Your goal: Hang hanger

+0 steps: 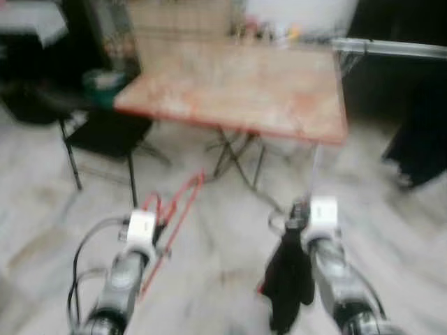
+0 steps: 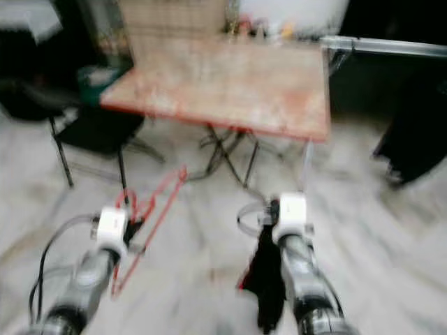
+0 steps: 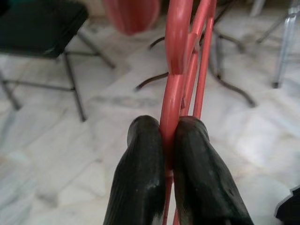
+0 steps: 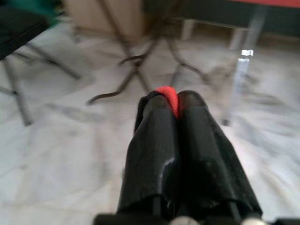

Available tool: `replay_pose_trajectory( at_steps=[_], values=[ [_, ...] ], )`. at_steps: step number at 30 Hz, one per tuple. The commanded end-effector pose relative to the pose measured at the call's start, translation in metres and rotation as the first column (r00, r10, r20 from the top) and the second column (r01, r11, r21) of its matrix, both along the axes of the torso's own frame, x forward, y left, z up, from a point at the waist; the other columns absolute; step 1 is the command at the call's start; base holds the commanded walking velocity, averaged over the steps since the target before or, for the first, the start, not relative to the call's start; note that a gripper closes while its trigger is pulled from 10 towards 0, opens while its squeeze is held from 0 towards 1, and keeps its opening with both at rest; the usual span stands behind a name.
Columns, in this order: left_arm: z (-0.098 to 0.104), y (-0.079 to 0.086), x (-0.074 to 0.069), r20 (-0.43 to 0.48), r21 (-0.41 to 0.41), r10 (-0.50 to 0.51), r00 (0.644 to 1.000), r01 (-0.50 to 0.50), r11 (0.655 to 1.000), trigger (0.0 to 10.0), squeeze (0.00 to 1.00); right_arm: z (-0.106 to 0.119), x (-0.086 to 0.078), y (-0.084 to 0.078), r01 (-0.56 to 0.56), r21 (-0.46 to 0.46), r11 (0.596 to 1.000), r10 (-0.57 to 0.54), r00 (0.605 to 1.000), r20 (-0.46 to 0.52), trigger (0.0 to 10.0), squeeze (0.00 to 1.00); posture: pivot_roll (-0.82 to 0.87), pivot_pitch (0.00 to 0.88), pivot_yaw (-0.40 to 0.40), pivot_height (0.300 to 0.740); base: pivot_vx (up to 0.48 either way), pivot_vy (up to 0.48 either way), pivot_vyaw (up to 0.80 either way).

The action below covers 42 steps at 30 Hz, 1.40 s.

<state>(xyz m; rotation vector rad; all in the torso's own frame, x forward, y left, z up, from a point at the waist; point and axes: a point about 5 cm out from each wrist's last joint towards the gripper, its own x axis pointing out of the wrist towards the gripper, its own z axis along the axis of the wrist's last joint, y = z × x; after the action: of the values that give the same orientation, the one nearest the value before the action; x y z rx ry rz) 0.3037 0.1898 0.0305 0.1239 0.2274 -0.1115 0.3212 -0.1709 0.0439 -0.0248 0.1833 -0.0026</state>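
Observation:
My left gripper [image 3: 168,125] is shut on the thin bars of an empty red hanger [image 3: 180,61], which slants up and forward over the floor [image 1: 178,209]. My right gripper [image 4: 174,99] is shut on the red-trimmed edge [image 4: 168,97] of a black garment. The garment [image 1: 288,279] hangs down from it beside the right arm. A silver rail [image 1: 391,47] runs across the upper right, well ahead of both grippers. The head views are blurred.
A reddish folding table [image 1: 244,91] on crossed metal legs stands straight ahead. A black chair [image 1: 105,132] is at the left. Dark hanging cloth [image 1: 422,132] shows under the rail at the right. Pale marble floor [image 1: 223,244] lies between me and the table.

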Motion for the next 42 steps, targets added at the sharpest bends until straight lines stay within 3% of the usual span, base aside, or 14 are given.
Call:
replay_pose_trajectory(
  at_steps=[1,7,13,14,15,16,17,18,19,23,25,28,30,42],
  values=[
    [0.005,-0.004,0.004,0.022,-0.006,-0.01,1.0,0.01,1.0,10.0,0.0,0.01,0.004,-0.004,0.004,-0.008,1.0,-0.003,0.999,0.05,10.0,0.0,0.12,0.0,-0.021,0.74,0.48,0.0,0.0],
    [0.003,-0.004,0.003,0.017,-0.005,-0.007,1.0,0.008,1.0,10.0,0.0,0.022,0.008,-0.003,-0.001,-0.028,1.0,0.004,0.993,0.115,10.0,0.0,0.12,0.0,-0.021,0.74,0.48,0.0,0.0],
    [0.0,-0.001,0.0,0.001,0.0,0.004,1.0,-0.004,1.0,10.0,0.0,0.072,0.024,0.002,-0.005,-0.052,0.999,0.022,0.944,0.329,10.0,0.0,0.12,0.0,-0.018,0.74,0.48,0.0,0.0],
    [-0.002,0.001,-0.001,-0.006,0.006,0.009,1.0,-0.009,1.0,10.0,0.0,0.096,0.03,0.006,-0.025,-0.075,0.997,0.054,0.912,0.406,10.0,0.0,0.12,0.0,-0.015,0.74,0.48,0.0,0.0],
    [-0.002,0.001,-0.001,-0.006,0.006,0.009,1.0,-0.009,1.0,10.0,0.0,0.096,0.03,0.006,-0.025,-0.075,0.997,0.054,0.912,0.406,10.0,0.0,0.12,0.0,-0.015,0.74,0.48,0.0,0.0],
    [-0.005,0.003,-0.004,-0.017,0.009,0.014,1.0,-0.014,1.0,10.0,0.0,0.13,0.038,0.012,-0.045,-0.085,0.995,0.082,0.861,0.502,10.0,0.0,0.11,0.0,-0.014,0.74,0.48,0.0,0.0],
    [-0.005,0.003,-0.004,-0.017,0.009,0.014,1.0,-0.014,1.0,10.0,0.0,0.13,0.038,0.012,-0.045,-0.085,0.995,0.082,0.861,0.502,10.0,0.0,0.11,0.0,-0.014,0.74,0.48,0.0,0.0],
    [-0.007,0.004,-0.006,-0.028,0.012,0.019,0.999,-0.019,1.0,10.0,0.0,0.159,0.043,0.016,-0.063,-0.093,0.994,0.105,0.811,0.575,10.0,0.0,0.11,0.0,-0.01,0.74,0.48,0.0,0.0],
    [-0.007,0.004,-0.006,-0.028,0.012,0.019,0.999,-0.019,1.0,10.0,0.0,0.159,0.043,0.016,-0.063,-0.093,0.994,0.105,0.811,0.575,10.0,0.0,0.11,0.0,-0.01,0.74,0.48,0.0,0.0],
    [-0.013,0.006,-0.01,-0.058,0.017,0.033,0.998,-0.032,0.999,10.0,0.0,0.205,0.052,0.024,-0.101,-0.118,0.988,0.154,0.732,0.663,10.0,0.0,0.1,0.0,-0.007,0.74,0.48,0.0,0.0],
    [-0.028,0.01,-0.02,-0.152,0.068,0.056,0.987,-0.046,0.997,10.0,0.0,0.24,0.054,0.035,-0.142,-0.166,0.976,0.218,0.658,0.721,10.0,0.0,0.09,0.0,-0.005,0.74,0.403,0.0,0.0],
    [-0.038,0.014,-0.028,-0.219,0.105,0.069,0.973,-0.047,0.993,10.0,0.0,0.255,0.054,0.039,-0.156,-0.178,0.972,0.236,0.628,0.741,10.0,0.0,0.09,0.0,-0.005,0.74,0.109,0.0,0.0],
    [-0.056,0.025,-0.048,-0.322,0.164,0.095,0.942,-0.043,0.985,10.0,0.0,0.277,0.055,0.042,-0.162,-0.186,0.969,0.246,0.596,0.764,10.0,0.0,0.09,0.0,-0.006,0.74,0.0,0.0,0.0],
    [-0.093,0.054,-0.11,-0.525,0.325,0.143,0.839,0.042,0.945,10.0,0.0,0.33,0.068,0.036,-0.12,-0.194,0.974,0.228,0.553,0.801,10.0,0.0,0.1,0.0,-0.011,0.74,0.0,0.0,0.0]
  ],
)
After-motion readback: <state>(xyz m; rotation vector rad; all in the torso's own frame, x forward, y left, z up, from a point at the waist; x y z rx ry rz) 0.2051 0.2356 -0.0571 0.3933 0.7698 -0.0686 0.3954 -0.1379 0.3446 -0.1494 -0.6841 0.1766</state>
